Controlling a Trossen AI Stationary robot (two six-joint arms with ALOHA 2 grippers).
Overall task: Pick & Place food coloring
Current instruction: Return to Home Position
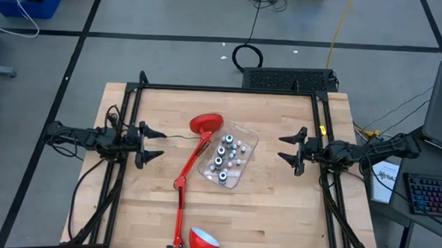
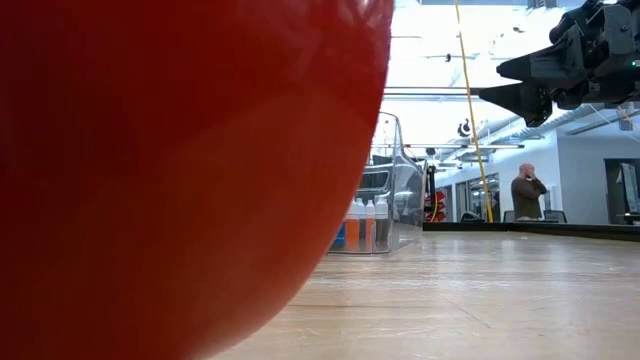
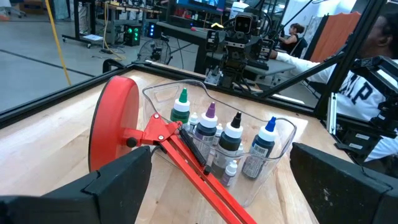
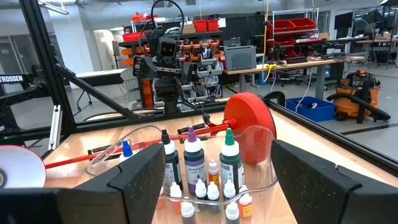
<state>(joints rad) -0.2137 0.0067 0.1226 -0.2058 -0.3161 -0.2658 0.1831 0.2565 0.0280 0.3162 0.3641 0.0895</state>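
Note:
The food coloring bottles stand upright in a clear plastic tub at the table's middle. The larger dark ones have green, purple, black and blue tips. Tiny white-topped ones stand between them, one tinted red. My left gripper hangs open to the tub's left and points level at it. On the tub's right, my right gripper does the same and shows in the low view. Both are clear of the table and hold nothing.
A red desk lamp's round base stands beside the tub's far left corner. Its jointed arm runs toward the near edge, where its head fills the low view's left. Black frame rails border the table. People show in the room beyond.

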